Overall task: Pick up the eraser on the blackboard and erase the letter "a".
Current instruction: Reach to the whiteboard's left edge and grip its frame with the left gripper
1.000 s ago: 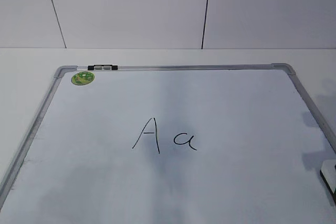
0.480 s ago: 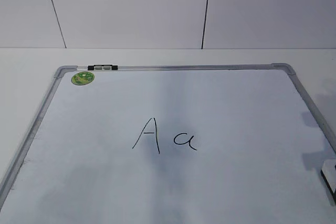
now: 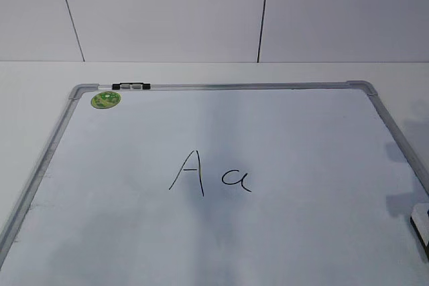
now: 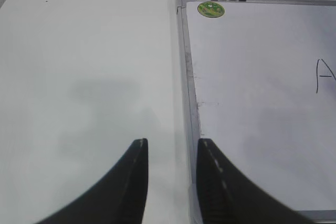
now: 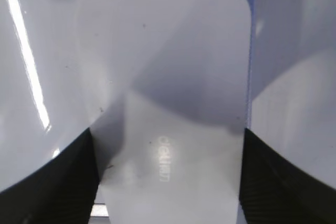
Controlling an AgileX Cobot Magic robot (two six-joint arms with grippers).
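The blackboard [image 3: 301,132] is a white board in a silver frame, lying flat on the table. The letter "a" [image 3: 236,179] is written in black near its middle, right of a taller capital "A" [image 3: 190,172]. The white eraser [image 5: 163,77] fills the right wrist view, and my right gripper [image 5: 168,135] has a finger pressed against each long side. In the exterior view the eraser [image 3: 420,213] shows only at the right edge, over the board's lower right. My left gripper [image 4: 170,145] is open and empty above the table, beside the board's left frame [image 4: 190,77].
A round green sticker [image 3: 106,100] and a black-and-silver clip [image 3: 131,86] sit at the board's far left corner. White table surrounds the board [image 4: 79,77]. A white panelled wall stands behind.
The eraser at the right edge of the exterior view has shifted slightly right and down. The letters and the board have not moved.
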